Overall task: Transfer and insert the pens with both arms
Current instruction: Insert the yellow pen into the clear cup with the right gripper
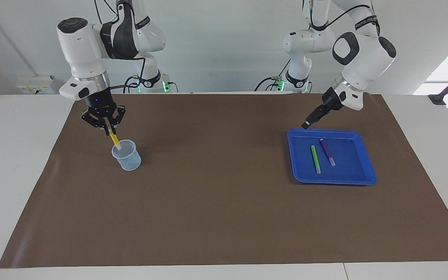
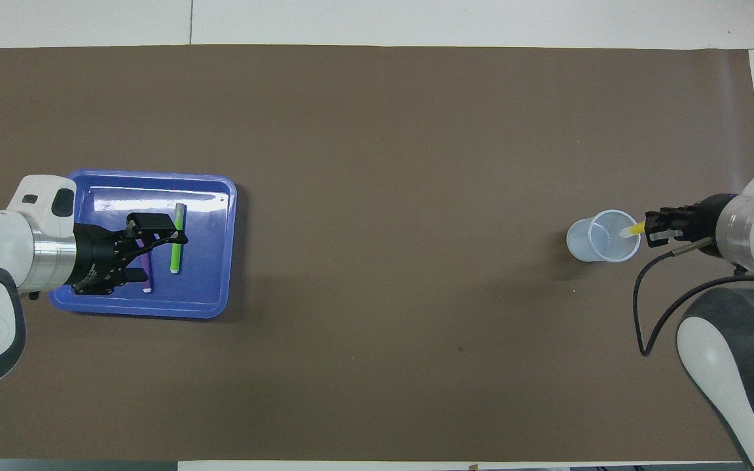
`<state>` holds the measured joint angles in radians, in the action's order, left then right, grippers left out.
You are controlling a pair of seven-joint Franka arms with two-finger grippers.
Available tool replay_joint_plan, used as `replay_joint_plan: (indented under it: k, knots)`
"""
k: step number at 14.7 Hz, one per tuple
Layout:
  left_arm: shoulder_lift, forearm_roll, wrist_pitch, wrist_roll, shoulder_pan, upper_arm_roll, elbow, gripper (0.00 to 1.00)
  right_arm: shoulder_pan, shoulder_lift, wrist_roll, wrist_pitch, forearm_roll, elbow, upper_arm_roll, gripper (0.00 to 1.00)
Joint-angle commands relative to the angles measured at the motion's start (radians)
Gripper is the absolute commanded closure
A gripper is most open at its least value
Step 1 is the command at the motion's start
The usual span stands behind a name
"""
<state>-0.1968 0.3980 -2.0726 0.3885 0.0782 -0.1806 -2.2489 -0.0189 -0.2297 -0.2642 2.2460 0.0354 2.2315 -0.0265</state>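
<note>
My right gripper (image 1: 107,125) is shut on the yellow pen (image 1: 114,140), which hangs tilted with its pale tip at the mouth of the translucent cup (image 1: 127,157). From overhead the yellow pen (image 2: 636,229) reaches over the rim of the cup (image 2: 590,239) from the right gripper (image 2: 660,229). The green pen (image 1: 315,159) and the purple pen (image 1: 327,152) lie side by side in the blue tray (image 1: 350,173). My left gripper (image 1: 306,125) hangs open above the tray. Seen from overhead, the left gripper (image 2: 158,260) covers part of the purple pen (image 2: 146,269) beside the green pen (image 2: 175,258).
A brown mat (image 1: 224,202) covers most of the white table. The blue tray (image 2: 213,294) sits toward the left arm's end and the cup toward the right arm's end. A black clamp (image 1: 438,98) stands at the table's edge past the tray.
</note>
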Motion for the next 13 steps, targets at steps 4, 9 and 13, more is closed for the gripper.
replay_joint_plan:
  k: [4,9,13]
  knots:
    - [0.198,-0.233,-0.182,-0.397,0.11,-0.006,0.0,0.0,0.008,-0.019,-0.001,0.161,0.003,0.132,-0.006,1.0]
    - [0.301,-0.349,-0.296,-0.399,0.1,-0.007,0.0,0.15,0.008,0.03,0.003,0.231,-0.06,0.16,-0.007,1.0]
    - [0.32,-0.409,-0.291,-0.401,0.098,-0.008,-0.001,0.25,0.011,0.053,0.003,0.253,-0.061,0.169,-0.019,1.0]
